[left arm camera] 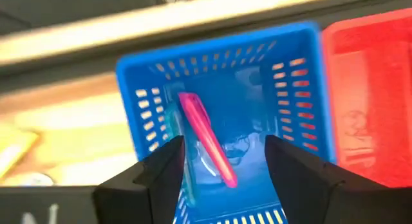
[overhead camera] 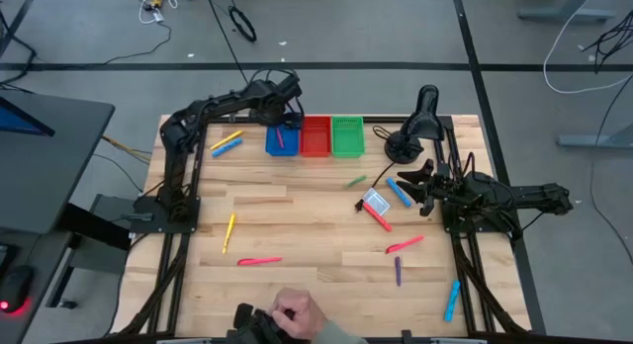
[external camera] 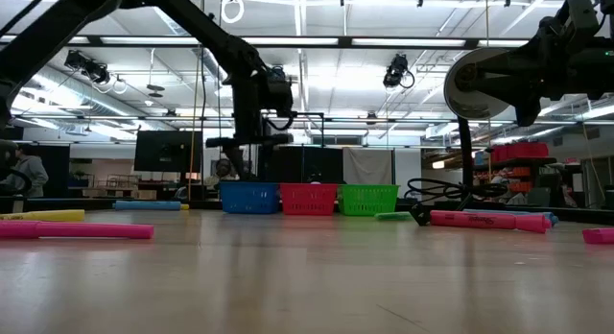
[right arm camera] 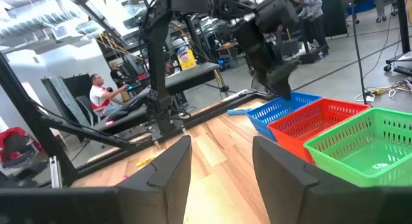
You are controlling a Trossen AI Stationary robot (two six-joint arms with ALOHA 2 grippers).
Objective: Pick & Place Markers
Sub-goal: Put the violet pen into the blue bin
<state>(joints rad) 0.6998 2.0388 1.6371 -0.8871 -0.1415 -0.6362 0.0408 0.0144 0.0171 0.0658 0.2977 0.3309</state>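
Wooden worktop (overhead camera: 316, 235) with three little bins lined up at the far edge, so I'll place stuff off the blue bin (overhead camera: 281, 140). Left tool (left arm camera: 222, 169) hangs right over that blue bin with its fingers spread apart and nothing between them, and a pink marker (left arm camera: 207, 139) is lying inside the bin, flat on its floor. Red bin (overhead camera: 316, 136) sits just beside the blue one, green bin (overhead camera: 348, 135) on the far side of the red. Two more markers, yellow and blue (overhead camera: 226, 143), lie on the wood just beside the blue bin on its other side. A teal marker also lies in the blue bin beside the pink one; the rest are scattered well away from it. Right tool (overhead camera: 420, 189) waits well apart from the blue bin, fingers parted, holding nothing.
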